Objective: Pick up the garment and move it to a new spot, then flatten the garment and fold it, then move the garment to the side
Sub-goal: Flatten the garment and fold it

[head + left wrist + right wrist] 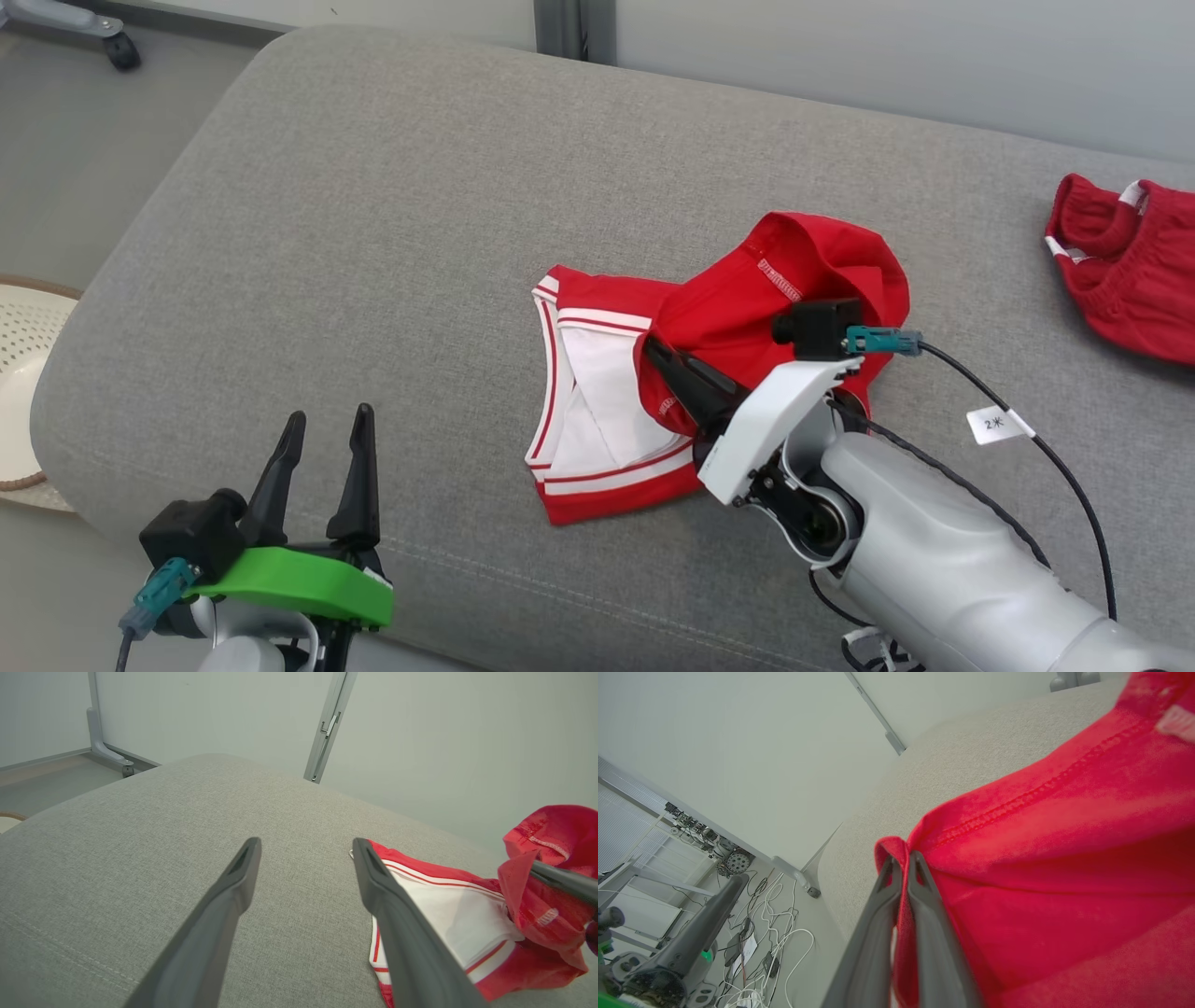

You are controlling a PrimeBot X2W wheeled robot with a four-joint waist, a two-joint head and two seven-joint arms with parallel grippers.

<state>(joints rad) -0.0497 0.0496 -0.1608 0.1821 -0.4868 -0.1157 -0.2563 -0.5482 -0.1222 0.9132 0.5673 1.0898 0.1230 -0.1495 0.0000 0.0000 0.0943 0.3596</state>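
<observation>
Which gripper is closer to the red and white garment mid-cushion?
Right. The right gripper is shut on the garment, on its red fold; the left gripper is open, apart, off its left side.

The light is bright, soft and even in all three views, and it seems to fall from above, because shadows are weak. In the head view the garment [738,308] leaves only a thin dark line along its lower edge on the grey bench [373,233], and this view is sharp. The pale wall [444,742] looks flat, matte and a little greenish. In the left wrist view the fingers [219,924] of the left gripper [306,845] grow wide and slightly soft toward the bottom edge, as a wide-angle lens does. In the right wrist view the part of the garment nearest the lens is blurred, while its stitching is clear.
</observation>
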